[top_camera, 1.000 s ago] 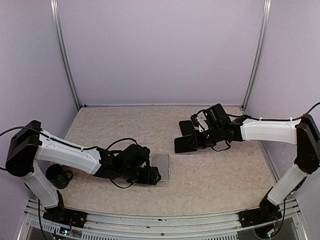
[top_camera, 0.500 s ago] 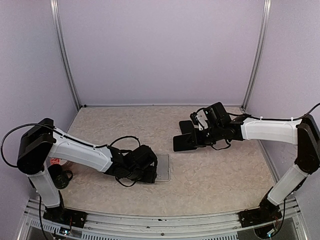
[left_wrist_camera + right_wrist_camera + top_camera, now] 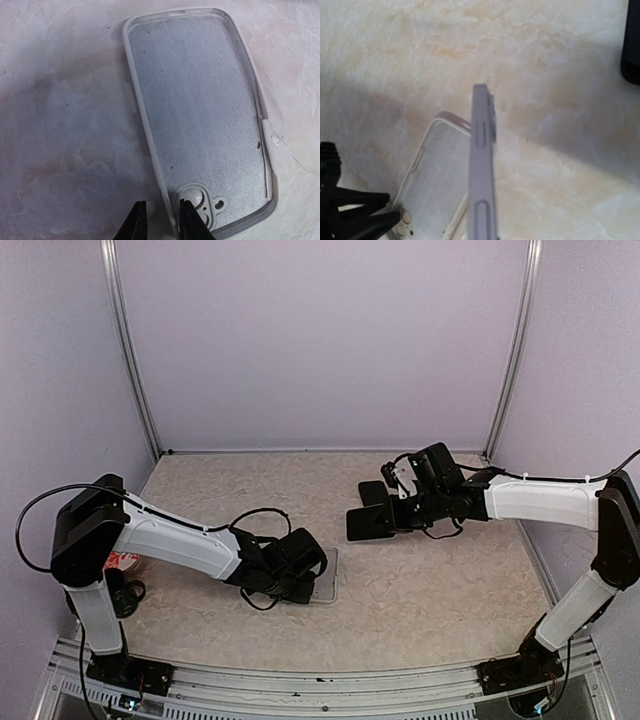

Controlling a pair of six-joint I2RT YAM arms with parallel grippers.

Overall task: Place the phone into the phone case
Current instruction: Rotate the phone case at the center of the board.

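Clear single phone case point(image 3: 200, 110) at left tool point(image 3: 161, 212); single phone point(image 3: 482, 165) in right tool point(image 3: 398, 514).

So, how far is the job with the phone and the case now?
Done: the right gripper holds the phone off the table. In hand: the left gripper straddles a side wall of the case near a corner; whether it has clamped is unclear. Left: the case lies empty, so bringing the phone over and pressing it in remain.
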